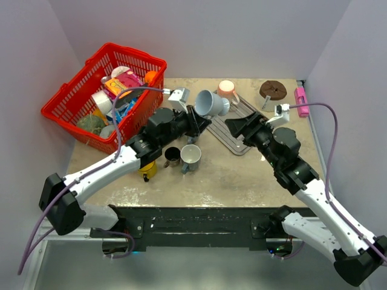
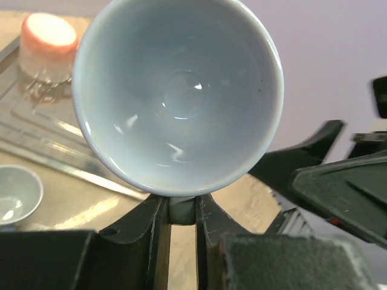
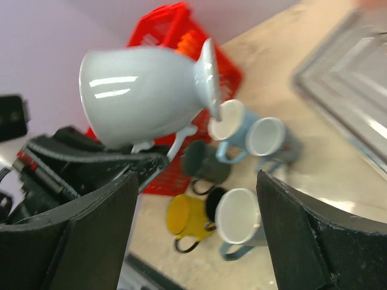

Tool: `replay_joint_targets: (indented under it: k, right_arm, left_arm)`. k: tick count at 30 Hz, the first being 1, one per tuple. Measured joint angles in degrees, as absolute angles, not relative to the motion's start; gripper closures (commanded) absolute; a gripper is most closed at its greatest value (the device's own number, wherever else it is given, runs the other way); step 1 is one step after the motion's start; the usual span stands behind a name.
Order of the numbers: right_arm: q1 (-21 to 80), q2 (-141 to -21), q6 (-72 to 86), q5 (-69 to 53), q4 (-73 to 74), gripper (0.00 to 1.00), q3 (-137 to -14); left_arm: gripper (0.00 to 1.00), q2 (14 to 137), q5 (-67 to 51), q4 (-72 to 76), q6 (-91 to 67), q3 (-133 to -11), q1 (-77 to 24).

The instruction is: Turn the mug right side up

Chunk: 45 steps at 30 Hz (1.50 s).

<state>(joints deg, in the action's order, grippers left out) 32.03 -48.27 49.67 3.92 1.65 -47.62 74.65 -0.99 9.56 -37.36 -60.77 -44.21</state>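
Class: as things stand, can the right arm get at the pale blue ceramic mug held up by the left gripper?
Probably yes. The right gripper stands open facing the pale blue ceramic mug, nothing between them; the left gripper pinches only its handle, leaving the body free.

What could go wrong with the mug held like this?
The left gripper pinches the tilted mug only by its handle; it could swing or slip.
A drop could hit the other mugs close by on the table.
The open right gripper is near and could bump it.
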Motion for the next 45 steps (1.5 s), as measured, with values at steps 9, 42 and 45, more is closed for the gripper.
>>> replay_joint_targets:
  k: [9, 42, 45]
  right_arm:
    - [32.0, -43.2, 49.2, 23.4, 18.3, 0.19, -47.8]
    - [32.0, -48.4, 47.7, 27.7, 21.9, 0.18, -48.6]
    - [32.0, -48.8, 47.7, 27.7, 21.8, 0.18, -48.6]
  left_arm:
    - [1.00, 83.9, 5.7, -7.7, -30.2, -65.9, -51.9]
    - [0.91, 98.0, 13.2, -25.5, -25.7, -67.7, -60.2]
    - [0.78, 98.3, 13.5, -25.4, -25.7, -67.7, -60.2]
